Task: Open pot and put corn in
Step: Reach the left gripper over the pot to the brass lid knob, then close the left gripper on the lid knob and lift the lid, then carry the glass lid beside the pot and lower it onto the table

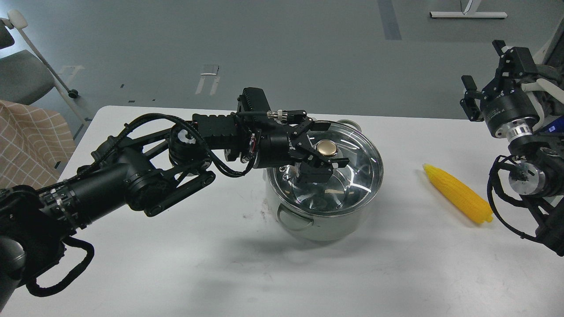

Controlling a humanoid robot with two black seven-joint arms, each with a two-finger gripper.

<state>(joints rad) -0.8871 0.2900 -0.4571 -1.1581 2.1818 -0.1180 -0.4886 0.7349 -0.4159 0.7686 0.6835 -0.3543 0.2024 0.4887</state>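
Note:
The pot (pixel 324 226) stands at the table's middle with its glass lid (pixel 359 169) on it. The lid's brass-coloured knob (pixel 327 147) sits between the two fingers of my left gripper (pixel 331 144). One finger is behind the knob and one in front. The jaws look open around it, with a small gap on each side. The yellow corn (pixel 458 193) lies on the table to the right of the pot, tapered end toward the back. My right gripper (pixel 482 64) is open and empty, raised at the far right, beyond the corn.
The white table (pixel 176 264) ends along the back just behind the pot. My left arm (pixel 132 180) stretches low over the table's left half. A checked cloth (pixel 26 136) and a chair (pixel 22 75) stand off the left edge.

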